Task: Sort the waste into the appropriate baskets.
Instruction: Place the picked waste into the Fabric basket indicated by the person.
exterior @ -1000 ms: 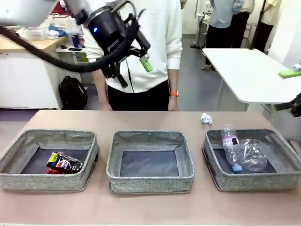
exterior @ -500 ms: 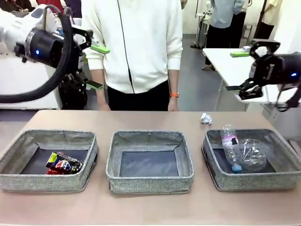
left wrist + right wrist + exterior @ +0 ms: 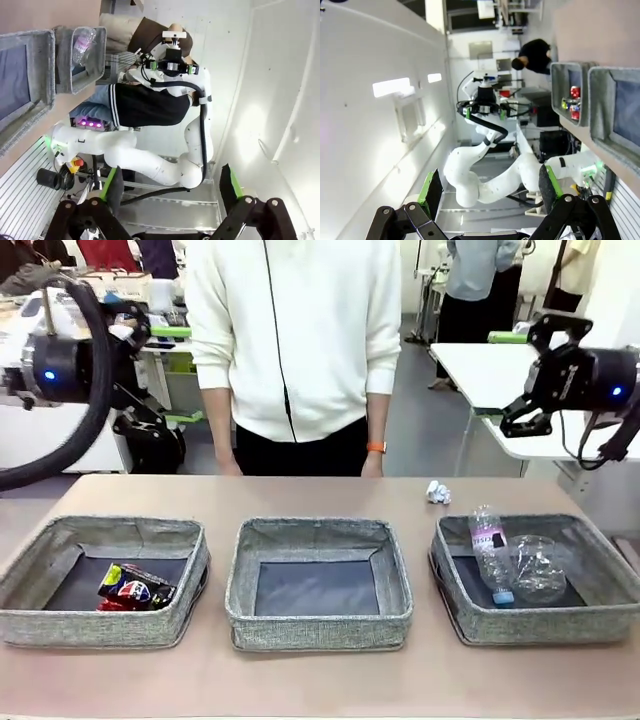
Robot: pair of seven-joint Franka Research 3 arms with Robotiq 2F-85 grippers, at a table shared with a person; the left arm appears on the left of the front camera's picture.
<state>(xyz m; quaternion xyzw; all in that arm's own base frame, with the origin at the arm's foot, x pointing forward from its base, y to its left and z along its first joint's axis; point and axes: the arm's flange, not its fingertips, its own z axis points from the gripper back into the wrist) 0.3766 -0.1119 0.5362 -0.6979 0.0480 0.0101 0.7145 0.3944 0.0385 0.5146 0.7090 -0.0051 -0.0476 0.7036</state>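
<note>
Paper wad [image 3: 438,491] sits on the table [image 3: 320,680] near its far edge, just behind the right bin [image 3: 535,580], outside all three. Inside that right bin lie the bottle [image 3: 490,552] and cup [image 3: 540,568], touching. Middle bin [image 3: 319,583] holds nothing. Cans [image 3: 134,587] lie in the left bin [image 3: 103,580], at its front. Both arms are up off the table: left gripper [image 3: 172,375] jaws wide open, holding nothing; right gripper [image 3: 512,380] open too, also bare. A person [image 3: 295,350] stands at the far edge.
</note>
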